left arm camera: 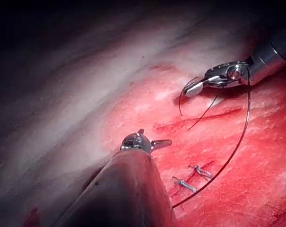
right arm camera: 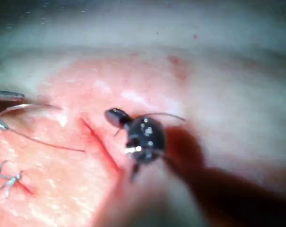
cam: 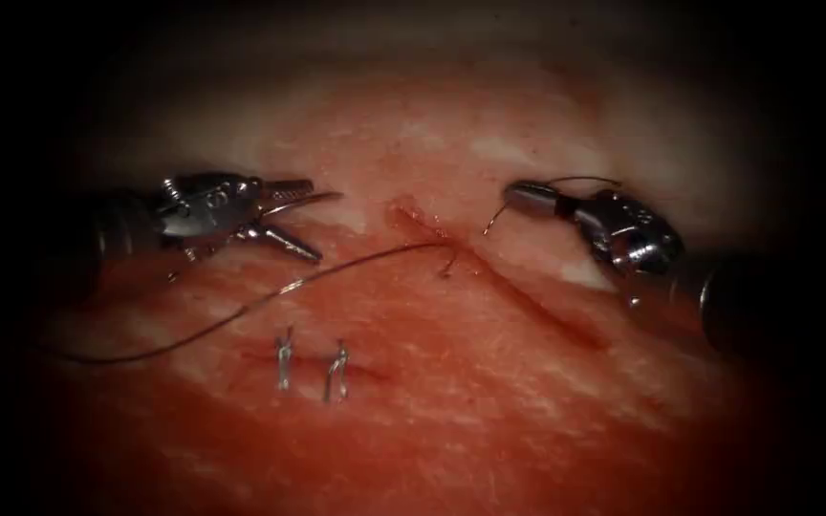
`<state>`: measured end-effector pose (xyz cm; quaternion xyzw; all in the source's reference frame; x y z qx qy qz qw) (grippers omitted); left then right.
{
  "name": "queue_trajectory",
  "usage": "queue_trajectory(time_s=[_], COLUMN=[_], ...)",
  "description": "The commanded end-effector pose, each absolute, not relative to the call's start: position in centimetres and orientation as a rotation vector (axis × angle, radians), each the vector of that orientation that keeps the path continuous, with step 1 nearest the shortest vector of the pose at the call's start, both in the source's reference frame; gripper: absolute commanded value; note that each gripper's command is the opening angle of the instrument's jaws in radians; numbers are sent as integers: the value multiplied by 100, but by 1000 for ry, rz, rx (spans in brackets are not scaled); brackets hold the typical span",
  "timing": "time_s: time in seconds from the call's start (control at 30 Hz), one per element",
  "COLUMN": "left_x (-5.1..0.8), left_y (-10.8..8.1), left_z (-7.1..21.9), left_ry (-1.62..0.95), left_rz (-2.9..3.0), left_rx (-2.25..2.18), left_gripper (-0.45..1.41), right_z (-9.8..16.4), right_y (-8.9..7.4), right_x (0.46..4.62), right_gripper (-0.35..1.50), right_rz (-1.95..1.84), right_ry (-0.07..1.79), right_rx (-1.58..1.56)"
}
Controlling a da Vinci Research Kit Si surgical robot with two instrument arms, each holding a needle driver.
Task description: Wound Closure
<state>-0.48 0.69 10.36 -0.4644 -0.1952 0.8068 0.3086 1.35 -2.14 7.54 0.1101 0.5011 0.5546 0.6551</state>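
Looking down through the endoscope: tissue (cam: 489, 401) with an oblique cut (cam: 518, 287) running from upper centre toward lower right; left hand (cam: 300, 222) hovering left of the cut, jaws apart, holding nothing; right hand (cam: 520, 198) right of the cut, jaws together, clamped on the curved needle (cam: 497, 220) partway along its curve, tip hanging free above the tissue, not in it; thread (cam: 270, 298) leaving the cut's upper end and trailing away to the lower left; two earlier stitches (cam: 310, 366) with short cut ends left of the cut; red fluid (cam: 566, 320) along the cut.

Left wrist view: left hand (left arm camera: 150, 143) apart above the tissue (left arm camera: 256, 198); right hand (left arm camera: 195, 88) gripping the needle (left arm camera: 181, 100); thread (left arm camera: 237, 142) arcing from it down past the stitches (left arm camera: 192, 177); cut (left arm camera: 199, 120) between the hands.

Right wrist view: right hand (right arm camera: 113, 116) together beside the cut (right arm camera: 99, 144); thread (right arm camera: 48, 142) crossing the tissue (right arm camera: 62, 198); stitches (right arm camera: 5, 179) nearby; left hand (right arm camera: 1, 109) apart.
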Motion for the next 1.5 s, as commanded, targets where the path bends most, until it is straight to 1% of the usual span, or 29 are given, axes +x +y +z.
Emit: queue_trajectory(time_s=[0.03,0.07,0.17,0.23,0.33,0.5,0.83,1.0,1.07,1.1,1.13,1.23,1.37,1.4,1.5], left_x=[-54,-54,-54,-54,-54,-53,-53,-52,-52,-52,-52,-52,-52,-52,-52], left_y=[68,68,68,67,66,65,65,65,65,65,65,65,65,65,65], left_z=[1042,1042,1042,1042,1042,1042,1042,1042,1042,1042,1042,1042,1042,1042,1043], left_ry=[-518,-518,-518,-518,-517,-517,-518,-519,-518,-518,-518,-519,-519,-519,-518], left_rz=[2132,2132,2132,2132,2133,2133,2134,2134,2134,2134,2134,2134,2134,2134,2135], left_rx=[-1229,-1229,-1229,-1229,-1229,-1229,-1230,-1230,-1230,-1230,-1230,-1230,-1230,-1231,-1231], left_gripper=[47,47,47,47,42,39,39,39,37,37,37,34,32,32,32], right_z=[764,764,767,776,789,815,851,857,855,854,853,848,842,838,831], right_y=[-218,-221,-226,-226,-223,-220,-207,-209,-209,-209,-209,-206,-201,-199,-198], right_x=[140,138,133,124,114,106,101,101,101,101,101,101,101,101,102], right_gripper=[76,83,81,88,103,113,111,105,98,89,76,-35,-35,-35,-35], right_rz=[1273,1313,1386,1533,1601,1689,1806,1816,1817,1818,1819,1821,1745,1681,1618], right_ry=[1128,1113,1057,1039,1037,1037,1048,1052,1051,1050,1049,1041,1054,1101,1138], right_rx=[271,299,309,390,428,486,552,559,560,561,562,569,503,446,400])
